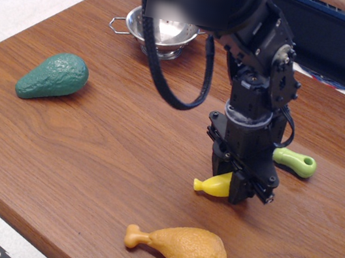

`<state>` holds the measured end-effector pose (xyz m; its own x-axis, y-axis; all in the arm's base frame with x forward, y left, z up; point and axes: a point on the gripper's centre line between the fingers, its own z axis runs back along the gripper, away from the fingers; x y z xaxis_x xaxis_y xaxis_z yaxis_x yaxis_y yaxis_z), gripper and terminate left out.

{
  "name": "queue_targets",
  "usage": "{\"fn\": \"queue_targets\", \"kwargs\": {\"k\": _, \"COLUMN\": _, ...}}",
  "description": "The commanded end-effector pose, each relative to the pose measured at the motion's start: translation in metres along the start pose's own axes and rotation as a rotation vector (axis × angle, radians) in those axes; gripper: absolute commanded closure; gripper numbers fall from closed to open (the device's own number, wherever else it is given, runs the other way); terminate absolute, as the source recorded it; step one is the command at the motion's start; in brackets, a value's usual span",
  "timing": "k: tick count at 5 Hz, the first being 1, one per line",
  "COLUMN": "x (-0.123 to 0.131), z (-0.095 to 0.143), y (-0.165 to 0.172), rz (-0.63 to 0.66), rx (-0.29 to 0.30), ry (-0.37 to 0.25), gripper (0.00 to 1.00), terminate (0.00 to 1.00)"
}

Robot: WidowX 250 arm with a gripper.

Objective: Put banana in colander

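Claw down at the bench, pointing straight at the wood, right of centre. Closed around the banana — only the left end of the yellow fruit visible, tip sticking out toward the left, the rest hidden behind the dark fingers. Banana tilted, stem end lower than the clamped part; whether it touches the wood cannot be told.

Colander at the far left corner of the bench, upright, well apart from the claw, partly covered by the blurred black arm and a looping black cable. Wire loop handle visible on its left side.

Green avocado lying on its side near the left edge. Orange drumstick at the near edge, bone end to the left — just in front of the claw, not touching it. Green handle-shaped object behind and to the right of the claw.
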<state>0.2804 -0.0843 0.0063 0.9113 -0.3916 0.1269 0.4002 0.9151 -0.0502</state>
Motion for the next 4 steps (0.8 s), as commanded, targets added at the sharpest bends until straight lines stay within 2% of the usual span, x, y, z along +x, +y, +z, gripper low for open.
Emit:
{"fn": "queue_targets", "kwargs": {"k": 1, "x": 0.028, "z": 0.066, "y": 0.059, "rz": 0.289, "rx": 0.088, "ry": -0.209, "gripper": 1.0, "terminate": 0.0}}
{"fn": "queue_targets", "kwargs": {"k": 2, "x": 0.033, "z": 0.081, "y": 0.105, "rz": 0.498, "rx": 0.138, "ry": -0.242, "gripper": 1.0, "terminate": 0.0}}
{"fn": "queue_targets", "kwargs": {"k": 3, "x": 0.034, "z": 0.101, "y": 0.143, "rz": 0.655, "rx": 0.169, "ry": -0.295, "gripper": 1.0, "terminate": 0.0}}
{"fn": "queue_targets", "kwargs": {"k": 4, "x": 0.025, "z": 0.115, "y": 0.177, "rz": 0.795, "rx": 0.225, "ry": -0.333, "gripper": 1.0, "terminate": 0.0}}
